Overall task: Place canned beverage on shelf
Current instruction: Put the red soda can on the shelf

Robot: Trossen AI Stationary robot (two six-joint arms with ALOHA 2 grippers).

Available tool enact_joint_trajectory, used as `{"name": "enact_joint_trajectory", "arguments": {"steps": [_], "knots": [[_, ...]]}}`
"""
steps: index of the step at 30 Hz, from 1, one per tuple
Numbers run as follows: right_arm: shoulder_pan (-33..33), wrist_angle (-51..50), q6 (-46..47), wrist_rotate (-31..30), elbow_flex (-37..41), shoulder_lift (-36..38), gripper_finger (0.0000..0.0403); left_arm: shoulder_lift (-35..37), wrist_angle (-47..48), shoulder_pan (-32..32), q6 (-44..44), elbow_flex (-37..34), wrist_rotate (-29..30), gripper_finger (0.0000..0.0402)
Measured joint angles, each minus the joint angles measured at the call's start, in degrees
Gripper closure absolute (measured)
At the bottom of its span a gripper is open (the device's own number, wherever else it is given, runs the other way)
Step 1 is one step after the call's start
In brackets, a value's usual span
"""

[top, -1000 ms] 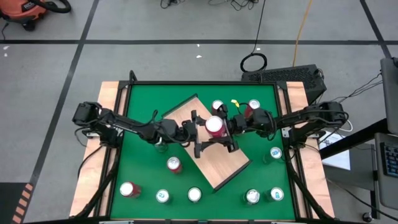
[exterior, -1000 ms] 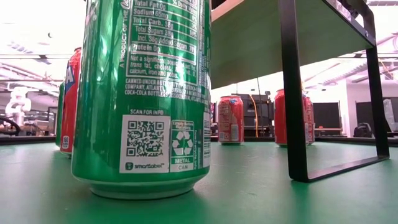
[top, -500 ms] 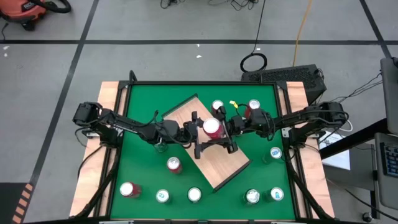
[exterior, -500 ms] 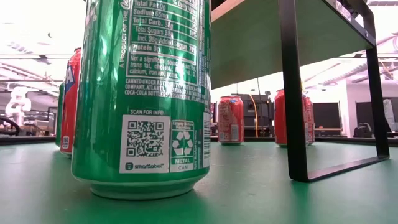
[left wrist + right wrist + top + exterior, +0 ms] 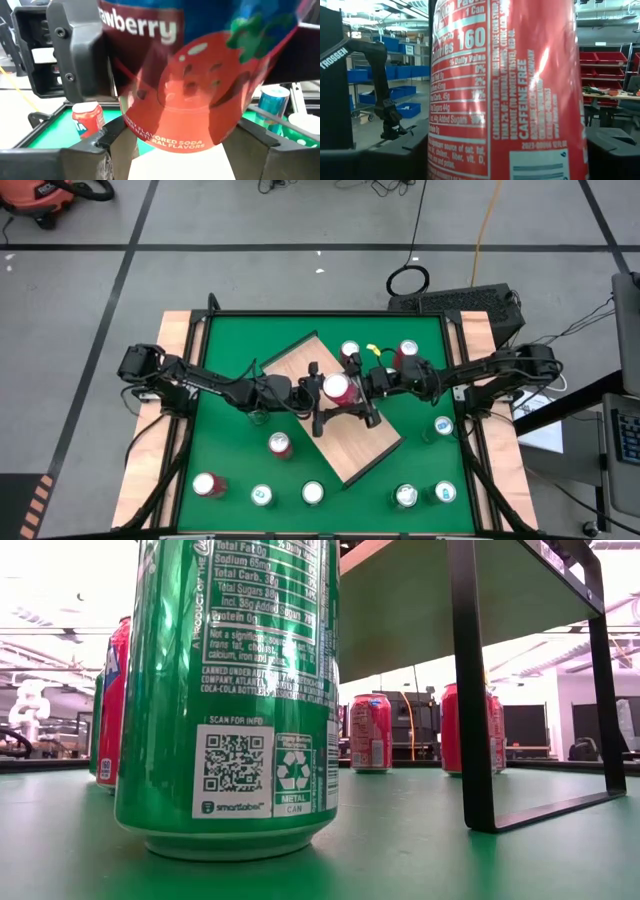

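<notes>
Note the red strawberry can [image 5: 339, 387] at table centre, above the shelf [image 5: 335, 406]. The right gripper [image 5: 352, 389], at its 3 o'clock, is part open at the can. The left gripper [image 5: 322, 392], at 9 o'clock, brackets it; you cannot tell its grip.

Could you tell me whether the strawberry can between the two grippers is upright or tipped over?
Upright: in the high view the strawberry can shows its round top over the shelf, and the label reads level in the right wrist view.

A red strawberry soda can [image 5: 340, 387] stands upright over the middle of the shelf [image 5: 365, 448], a light wood-grain board set diagonally.
</notes>
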State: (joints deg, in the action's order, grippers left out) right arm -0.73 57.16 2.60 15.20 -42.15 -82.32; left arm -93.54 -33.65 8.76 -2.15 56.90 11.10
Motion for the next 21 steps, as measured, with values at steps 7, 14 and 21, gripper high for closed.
{"name": "enact_joint_trajectory", "arguments": {"steps": [7,14,21], "knots": [[0.0,-2.4,0.1,0.1,-0.2,0.2,0.0119,1.5,2.2,1.0,0.3,0.0,0.3,0.0152],[0.0,-5.0,0.2,-0.2,0.0,0.5,0.0055,3.2,8.6,1.2,1.4,0.0,2.2,0.0152],[0.0,-7.7,-0.5,-0.2,-0.2,1.1,0.0050,3.2,9.6,1.5,1.8,0.1,2.4,0.0152]]}}
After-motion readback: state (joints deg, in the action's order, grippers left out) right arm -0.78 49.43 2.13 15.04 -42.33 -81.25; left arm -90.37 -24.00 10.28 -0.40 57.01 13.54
